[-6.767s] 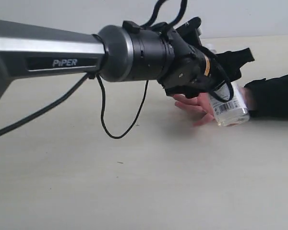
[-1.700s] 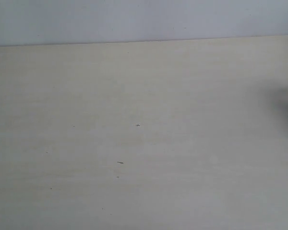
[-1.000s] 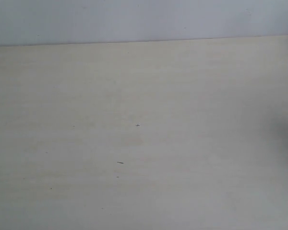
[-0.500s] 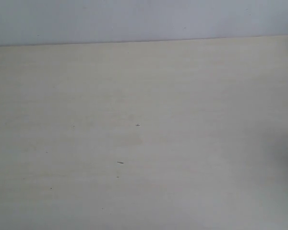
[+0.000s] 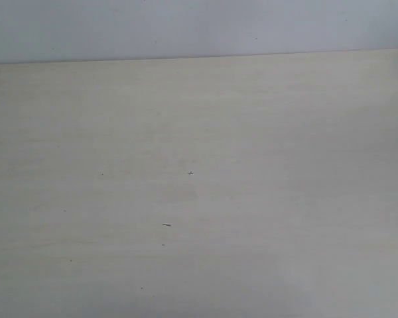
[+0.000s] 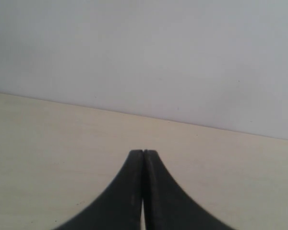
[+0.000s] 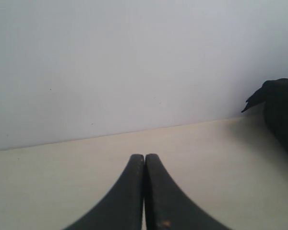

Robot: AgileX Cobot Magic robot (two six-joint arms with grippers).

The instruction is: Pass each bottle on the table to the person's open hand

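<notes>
The pale cream table fills the exterior view, bare but for a few tiny dark specks. No bottles show in any view, and the person's open hand is out of view. Neither arm appears in the exterior view. In the left wrist view my left gripper is shut, its black fingers pressed together with nothing between them, well above the table. In the right wrist view my right gripper is likewise shut and holds nothing, above the table.
A grey-white wall rises behind the table's far edge. In the right wrist view a black shape, perhaps a dark sleeve, sits at the frame's edge over the table.
A faint dark blur at the exterior view's right edge has faded away. Much earlier, an arm held a bottle over the person's hand; both are gone from that view now.
</notes>
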